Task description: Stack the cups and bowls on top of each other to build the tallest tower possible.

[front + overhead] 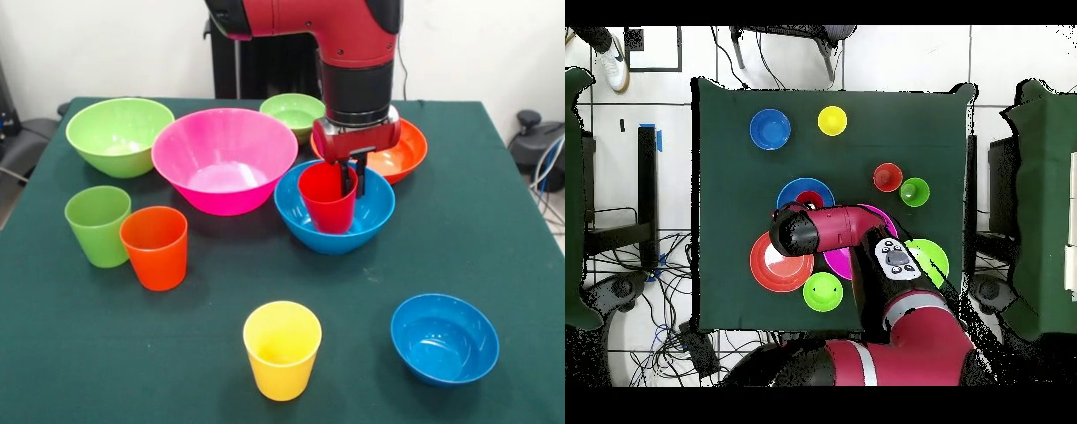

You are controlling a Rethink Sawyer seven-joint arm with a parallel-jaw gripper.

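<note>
One cup (327,200) is held upright inside a bowl (335,212) at the middle of the front view. Two cups (97,224) (155,247) are placed side by side, touching, at the left. Another cup (282,349) and a small bowl (444,339) are set along the bottom.

four cups (327,196), six bowls (224,160)

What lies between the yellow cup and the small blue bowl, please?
Nothing: bare green cloth separates the yellow cup and the small blue bowl, clearest in the front view.
</note>
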